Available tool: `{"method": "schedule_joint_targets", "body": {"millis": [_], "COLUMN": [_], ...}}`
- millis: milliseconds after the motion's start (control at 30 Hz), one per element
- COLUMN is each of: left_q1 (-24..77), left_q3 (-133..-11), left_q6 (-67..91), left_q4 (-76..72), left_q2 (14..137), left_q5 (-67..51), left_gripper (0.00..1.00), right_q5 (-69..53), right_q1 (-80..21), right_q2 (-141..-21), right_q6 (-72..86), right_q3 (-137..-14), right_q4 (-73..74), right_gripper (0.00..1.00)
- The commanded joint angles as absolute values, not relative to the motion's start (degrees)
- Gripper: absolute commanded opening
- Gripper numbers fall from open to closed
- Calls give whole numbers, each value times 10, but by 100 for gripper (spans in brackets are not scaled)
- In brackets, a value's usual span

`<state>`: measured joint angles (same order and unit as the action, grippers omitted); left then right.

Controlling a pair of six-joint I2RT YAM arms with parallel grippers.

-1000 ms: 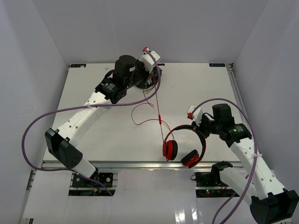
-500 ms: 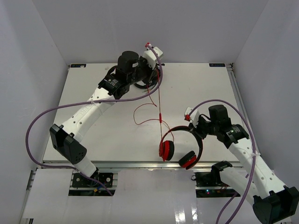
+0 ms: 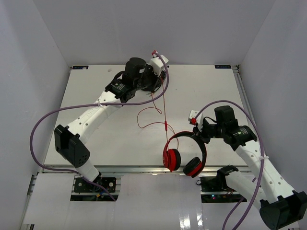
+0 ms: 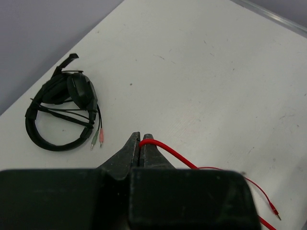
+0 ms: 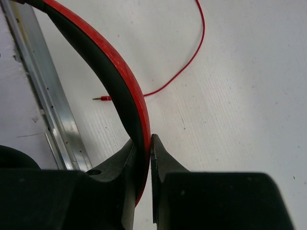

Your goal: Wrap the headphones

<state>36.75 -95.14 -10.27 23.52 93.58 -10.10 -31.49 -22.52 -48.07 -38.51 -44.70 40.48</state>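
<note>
The red headphones hang near the table's front edge, ear cups down. My right gripper is shut on their red, black-lined headband and holds them up. The thin red cable runs from the left ear cup up to my left gripper, which is shut on it above the table's far middle; the cable leaves the right finger. A slack loop lies on the table. The plug lies on the table, and it also shows in the right wrist view.
Black headphones with a bundled cable lie at the far edge of the table, below my left gripper. The metal rail of the table's front edge runs just under the red headphones. White walls close in the table on three sides.
My left gripper has moved right and a little toward the front edge with the cable, drawing it straighter. My right gripper has moved the headphones slightly left and nearer the front edge.
</note>
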Motion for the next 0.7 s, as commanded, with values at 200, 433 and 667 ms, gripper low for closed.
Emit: {"method": "schedule_joint_targets", "body": {"millis": [200,433,667], "left_q1": [341,319,318], "left_q3": [-807,-673,-599], "left_q6": [-111,-85,-31], "left_q4": [183,138,83], "left_q2": [865,794,757], "left_q5": [-69,-85,-119], "left_gripper": [0,0,0], "right_q5": [-538,-624,-721], "right_q1": [-213,-176,-123], "right_q2": [-484,-496,-512], "right_q6": [-449,-452,-422], "right_q3": [-555,-608,-655], "right_q4": [517,549,549], "right_gripper": [8,8,8]}}
